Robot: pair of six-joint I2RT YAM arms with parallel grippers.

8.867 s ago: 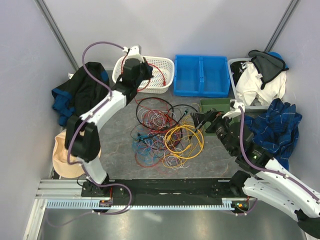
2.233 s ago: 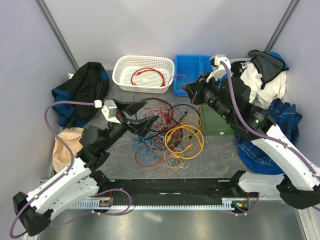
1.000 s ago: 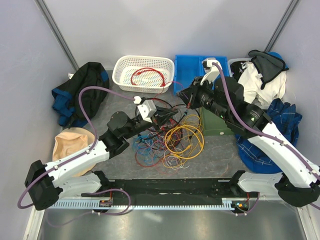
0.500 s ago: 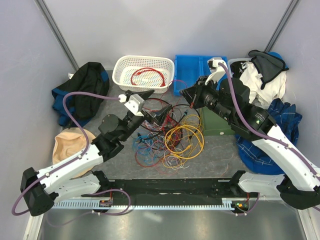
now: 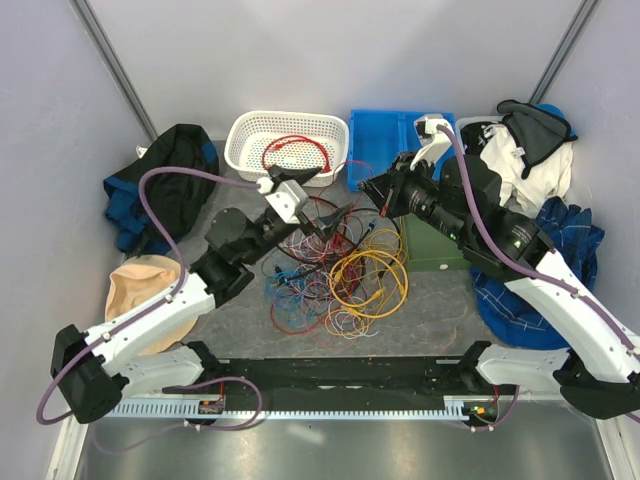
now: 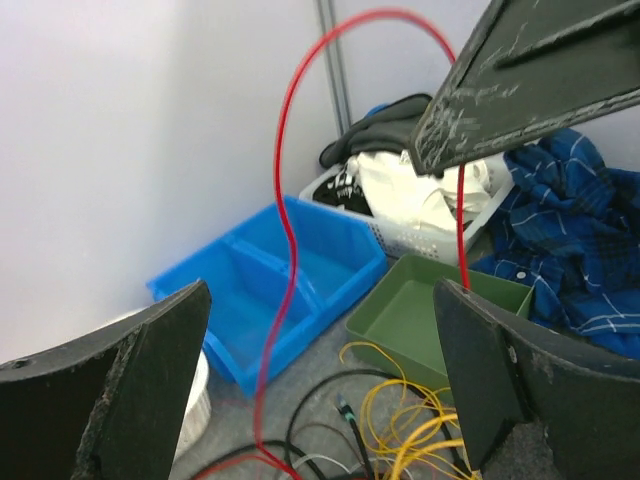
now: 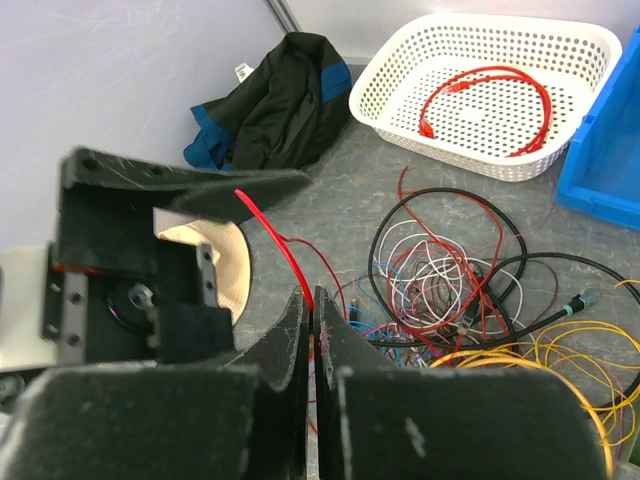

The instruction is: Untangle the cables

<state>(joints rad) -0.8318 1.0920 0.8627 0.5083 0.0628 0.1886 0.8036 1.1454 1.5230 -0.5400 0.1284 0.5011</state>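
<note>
The cables (image 5: 330, 275) lie in a tangled heap of red, blue, white, black and yellow loops on the grey table. My right gripper (image 5: 373, 188) hangs above the heap's back edge, shut on a thin red cable (image 7: 275, 240) that rises from the heap. In the right wrist view that gripper (image 7: 312, 300) pinches the red strand between closed fingertips. My left gripper (image 5: 322, 198) is open just left of it. In the left wrist view the red cable (image 6: 283, 200) arcs up between the left gripper's (image 6: 320, 390) spread fingers without touching them.
A white basket (image 5: 240, 150) at the back holds one coiled red cable (image 5: 295, 152). Beside it stand a blue bin (image 5: 385, 150) and a green tray (image 5: 430, 250). Clothes lie at both sides: a black jacket (image 5: 165, 180), a beige hat (image 5: 135, 300), a blue plaid cloth (image 5: 560, 250).
My left gripper has opened and lifted off the basket, moving up and forward toward the right gripper. The right gripper has closed on the red cable and moved up.
</note>
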